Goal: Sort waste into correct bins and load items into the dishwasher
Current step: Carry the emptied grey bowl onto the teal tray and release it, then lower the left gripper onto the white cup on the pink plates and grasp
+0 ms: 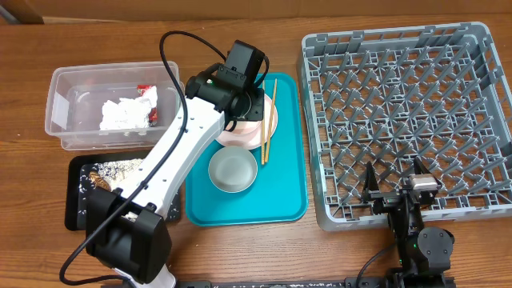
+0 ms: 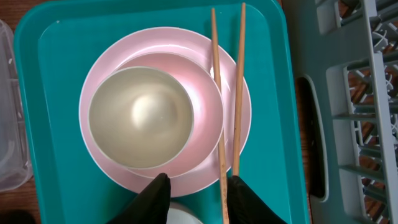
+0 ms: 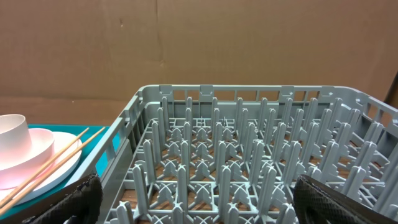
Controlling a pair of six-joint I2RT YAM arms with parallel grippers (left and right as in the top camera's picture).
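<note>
**Waste sorted, loading of the rack yet to begin**

The dish rack (image 1: 400, 112) stood empty at the right of the table, so I judged the loading step to be only starting. The teal tray (image 1: 280, 192) beside it carried all the dishes. The clear tub (image 1: 68, 80) held the napkin (image 1: 124, 114) and the red wrapper (image 1: 149, 94), and the black tray (image 1: 76, 200) held the food scraps (image 1: 112, 172), so the sorting looked finished.

On the teal tray the pink plate (image 2: 180, 38) bore the pink bowl (image 2: 202, 93) with the white cup (image 2: 140, 118) inside it. The grey bowl (image 1: 233, 169) sat apart on the near side. The two chopsticks (image 2: 238, 93) lay across the plate's right side.

The next move likely called for a low, narrow pinch on one thin stick, or on the plate's near rim, without tipping the stack.

The left gripper (image 2: 199, 186) hovered over the plate's near edge with its fingers partly apart. One chopstick lay well below the gap, and nothing was clamped. The right gripper (image 1: 394, 188) waited at the rack's near edge, spread wide and holding nothing
</note>
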